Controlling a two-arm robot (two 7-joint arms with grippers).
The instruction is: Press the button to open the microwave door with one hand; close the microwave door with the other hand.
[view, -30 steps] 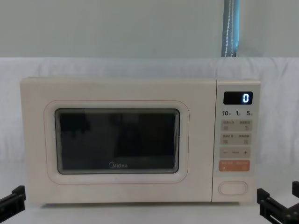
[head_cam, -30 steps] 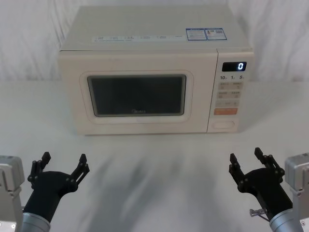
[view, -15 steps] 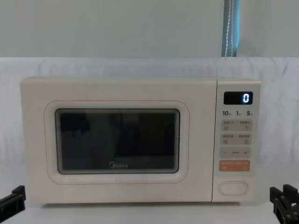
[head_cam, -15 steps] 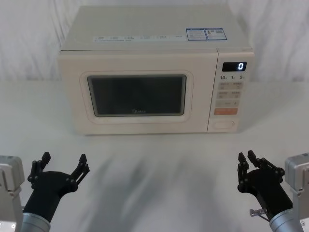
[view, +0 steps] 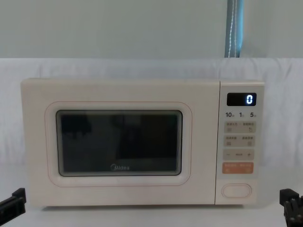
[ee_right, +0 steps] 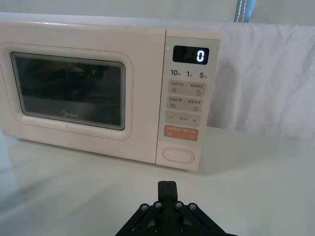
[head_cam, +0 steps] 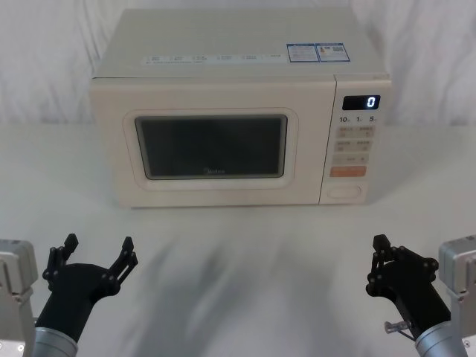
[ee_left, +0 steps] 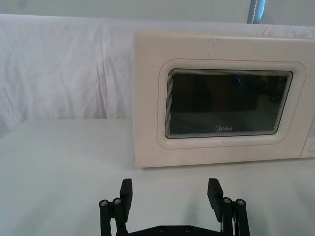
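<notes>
Right gripper [head_cam: 381, 256] sits low over the table [head_cam: 245, 253] at the robot's near right, its two fingers brought together into a single tip with nothing between them; the right wrist view [ee_right: 167, 188] shows the same closed point. Left gripper [head_cam: 97, 251] waits at the near left with its fingers spread wide and empty, and the left wrist view [ee_left: 170, 192] shows the gap plainly.

Ahead stands the microwave [head_cam: 238, 111], cream and boxy, with the microwave door [head_cam: 212, 145] fully closed across its left and middle. On the control panel at its right end, the button [head_cam: 343, 190] lies at the very bottom, just under the orange key [head_cam: 347, 171]. Its long axis runs sideways.

From the right gripper the button lies forward, a little up and slightly toward the robot's left, well apart yet. In the right wrist view the button [ee_right: 178, 155] is nearly dead ahead of the closed tip. So the right arm is clearly the nearer one for the press, and the left is better placed for the door
</notes>
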